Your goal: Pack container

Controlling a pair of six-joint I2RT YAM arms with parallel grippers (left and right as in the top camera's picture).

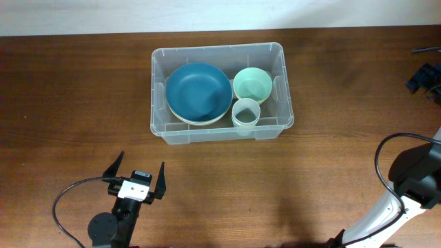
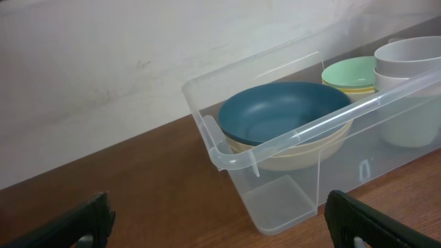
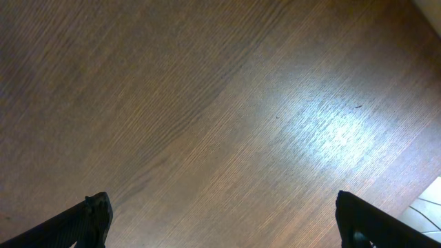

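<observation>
The clear plastic container stands at the back middle of the wooden table. Inside it lie a blue bowl stacked on a cream one, a mint green bowl and a pale cup. My left gripper hovers open near the front left, short of the container, with nothing between its fingers. In the left wrist view the container's near corner and the blue bowl lie ahead of the open left gripper. The right gripper is open over bare table wood; both arms show overhead.
Dark equipment sits at the far right edge of the table. A pale wall runs behind the table's back edge. A black cable loops beside the left arm.
</observation>
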